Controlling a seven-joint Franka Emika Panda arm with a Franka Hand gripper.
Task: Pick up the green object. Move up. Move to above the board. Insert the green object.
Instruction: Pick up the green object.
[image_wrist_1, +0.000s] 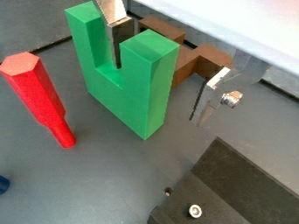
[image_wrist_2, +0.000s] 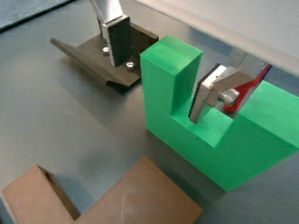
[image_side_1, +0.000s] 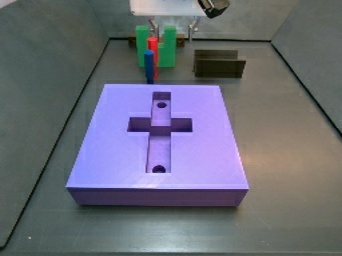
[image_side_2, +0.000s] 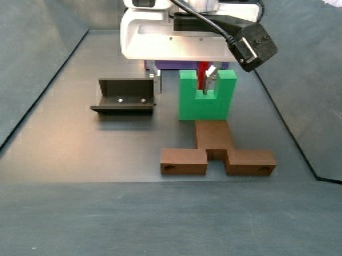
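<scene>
The green object stands upright on the grey floor, also seen in a wrist view and in both side views. My gripper is open and straddles one prong: one finger sits in the notch, and the other finger is outside, with gaps to the prong. The gripper also shows in a wrist view. The purple board with its cross recess lies flat, apart from the green object.
A red peg and a blue peg stand beside the green object. A brown piece lies close by on the floor. The fixture stands on the floor to one side.
</scene>
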